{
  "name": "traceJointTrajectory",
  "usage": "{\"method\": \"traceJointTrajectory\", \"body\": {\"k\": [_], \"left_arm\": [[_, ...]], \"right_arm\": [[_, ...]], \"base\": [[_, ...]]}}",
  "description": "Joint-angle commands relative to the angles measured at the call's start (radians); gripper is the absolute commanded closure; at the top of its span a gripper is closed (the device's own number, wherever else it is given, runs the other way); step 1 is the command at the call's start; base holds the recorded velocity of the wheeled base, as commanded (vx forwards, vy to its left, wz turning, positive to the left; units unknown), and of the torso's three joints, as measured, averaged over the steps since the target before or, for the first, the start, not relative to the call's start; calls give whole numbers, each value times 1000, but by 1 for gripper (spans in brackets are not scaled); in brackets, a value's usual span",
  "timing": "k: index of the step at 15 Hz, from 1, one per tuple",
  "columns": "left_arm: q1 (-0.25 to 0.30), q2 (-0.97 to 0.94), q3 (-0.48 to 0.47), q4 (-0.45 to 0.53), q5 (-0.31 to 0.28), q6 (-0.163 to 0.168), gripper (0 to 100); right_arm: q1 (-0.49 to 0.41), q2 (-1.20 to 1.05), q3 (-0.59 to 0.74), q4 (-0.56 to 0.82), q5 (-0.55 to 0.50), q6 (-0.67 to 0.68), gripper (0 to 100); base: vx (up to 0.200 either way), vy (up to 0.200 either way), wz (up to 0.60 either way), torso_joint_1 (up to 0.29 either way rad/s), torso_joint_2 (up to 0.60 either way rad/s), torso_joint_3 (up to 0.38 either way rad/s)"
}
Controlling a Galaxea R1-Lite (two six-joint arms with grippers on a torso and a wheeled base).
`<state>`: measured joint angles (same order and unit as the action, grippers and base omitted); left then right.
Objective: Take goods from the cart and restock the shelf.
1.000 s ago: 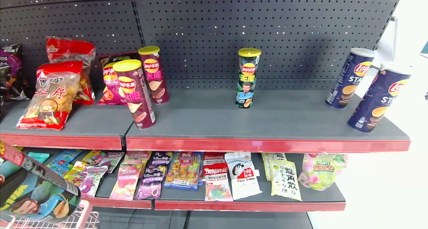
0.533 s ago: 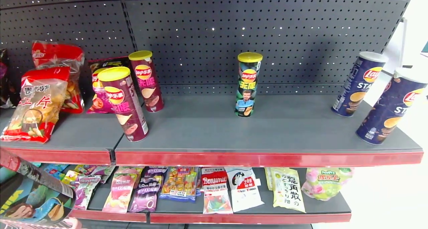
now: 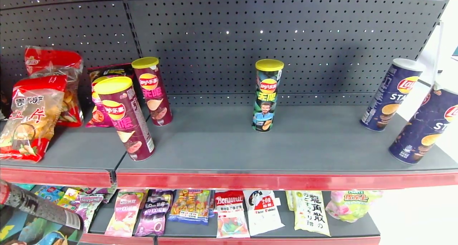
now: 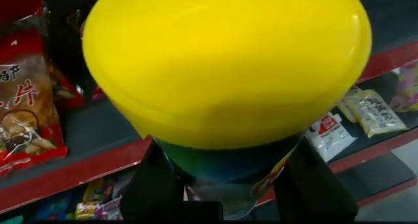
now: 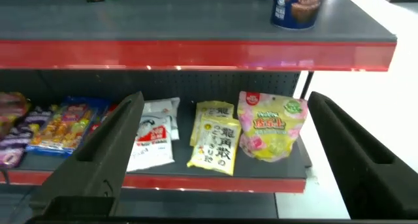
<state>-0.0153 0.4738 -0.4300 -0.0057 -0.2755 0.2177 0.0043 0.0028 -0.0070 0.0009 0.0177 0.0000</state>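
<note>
The dark pegboard back wall [image 3: 229, 34] spans the head view from ten to two o'clock. Below it, the grey upper shelf [image 3: 222, 148] with its red front lip crosses the middle. At three o'clock on that shelf stand two navy chip cans, the rear navy can [image 3: 390, 94] near the back wall and the front navy can [image 3: 422, 130] close to the lip. At nine o'clock lie the red snack bags [image 3: 32, 112]. Just beside them, toward three o'clock, are two maroon cans with yellow lids: the front maroon can [image 3: 123, 119] near the lip, and the rear maroon can [image 3: 152, 91] farther back. Near the centre a green chip can [image 3: 266, 94] stands upright, well apart from both groups. At six o'clock the lower shelf [image 3: 357, 230] carries a row of small sweet packets [image 3: 229, 212].

The held chip can [image 3: 35, 220] shows tilted at seven o'clock in the head view. In the left wrist view its yellow lid [image 4: 225, 61] looms large, and the left gripper [image 4: 228, 188] has its fingers pressed against the can's body on either side. The right gripper [image 5: 226, 106] has its jaws spread wide with nothing between them, facing the lower shelf's packets.
</note>
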Motion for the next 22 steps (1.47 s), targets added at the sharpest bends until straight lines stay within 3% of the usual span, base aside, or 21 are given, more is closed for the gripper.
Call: {"method": "traceJointTrajectory", "body": {"k": [1, 2, 3, 5, 6, 8, 11, 15, 19, 22], "left_arm": [[-3, -50, -16, 12, -27, -63, 100], [-3, -61, -10, 12, -44, -93, 100], [-2, -67, 7, 13, -45, -92, 100], [-2, -60, 17, 15, -40, -78, 100], [-2, -55, 19, 15, -40, -77, 100], [-2, -49, 14, 29, -42, -77, 100], [-2, -44, 17, 39, -74, -84, 100], [-2, -41, 19, 41, -67, -89, 100], [-2, -47, 27, 41, -59, -87, 100], [0, -47, 27, 39, -47, -87, 100]], "right_arm": [[28, 120, -151, -7, 36, 58, 0], [45, 278, -289, -9, 42, 143, 0], [62, 399, -386, -7, 87, 110, 0], [89, 576, -453, -16, 191, -77, 0], [114, 675, -498, -41, 216, -77, 0], [257, 853, -585, -122, 245, -83, 0], [309, 1125, -696, -291, 246, -83, 0], [396, 1378, -801, -427, 291, -87, 0], [369, 1606, -827, -616, 418, -126, 0], [316, 1703, -913, -625, 519, -164, 0]], "base": [[0, 0, 0, 0, 0, 0], [0, 0, 0, 0, 0, 0], [0, 0, 0, 0, 0, 0], [0, 0, 0, 0, 0, 0], [0, 0, 0, 0, 0, 0], [0, 0, 0, 0, 0, 0], [0, 0, 0, 0, 0, 0], [0, 0, 0, 0, 0, 0], [0, 0, 0, 0, 0, 0], [0, 0, 0, 0, 0, 0]]}}
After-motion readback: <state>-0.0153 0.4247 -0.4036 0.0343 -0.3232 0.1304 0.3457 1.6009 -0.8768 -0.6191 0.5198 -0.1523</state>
